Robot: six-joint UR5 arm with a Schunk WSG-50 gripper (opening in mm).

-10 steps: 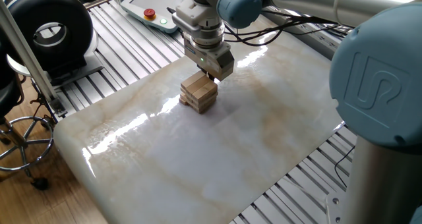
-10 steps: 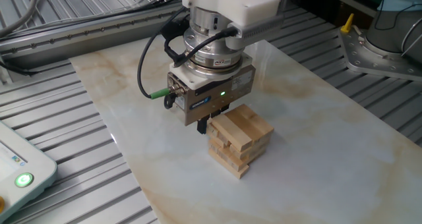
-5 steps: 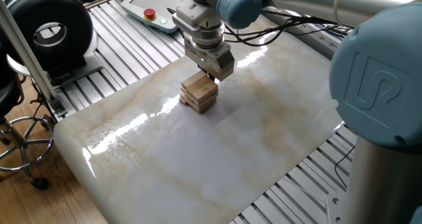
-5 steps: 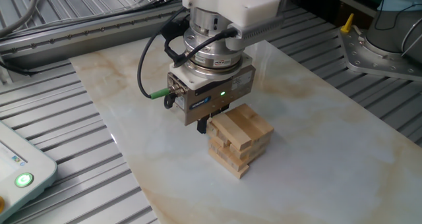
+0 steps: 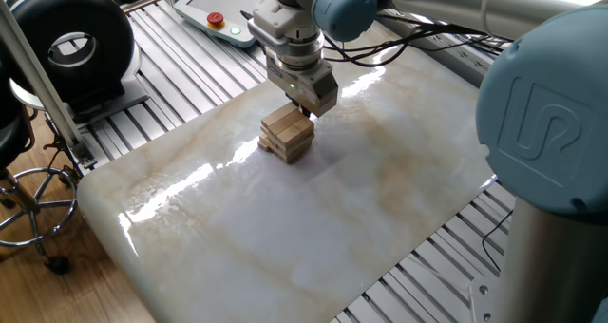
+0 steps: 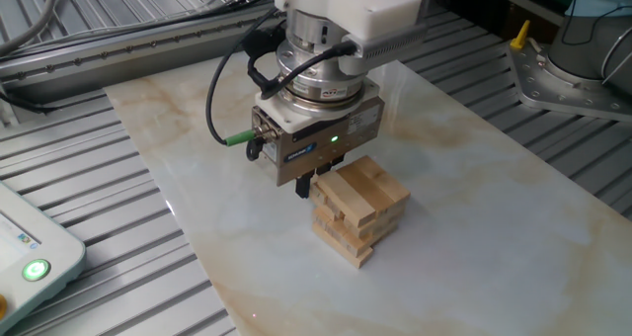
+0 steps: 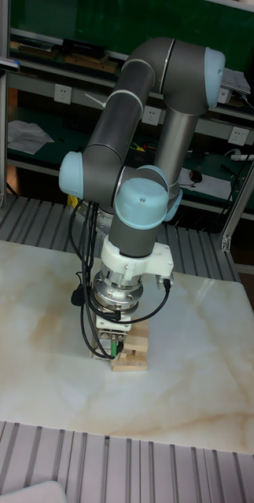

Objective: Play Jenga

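Note:
The Jenga (image 5: 287, 133) stack is a small pile of light tan wooden blocks in crosswise layers on the marble slab, also seen in the other fixed view (image 6: 360, 210) and the tall view (image 7: 134, 350). My gripper (image 5: 305, 108) points down right at the stack's far upper edge. Its dark fingertips (image 6: 306, 187) sit close together behind the top layers, against or just beside them. Nothing shows held between them. The gripper's body hides where the tips meet the blocks (image 7: 115, 355).
The white marble slab (image 5: 285, 228) lies on a ribbed aluminium table (image 6: 89, 208). A teach pendant (image 5: 214, 14) lies at the far edge, and a black ring-shaped device (image 5: 71, 38) and a stool (image 5: 28, 199) stand at the left.
The gripper has stayed still beside the stack. The blocks have not moved.

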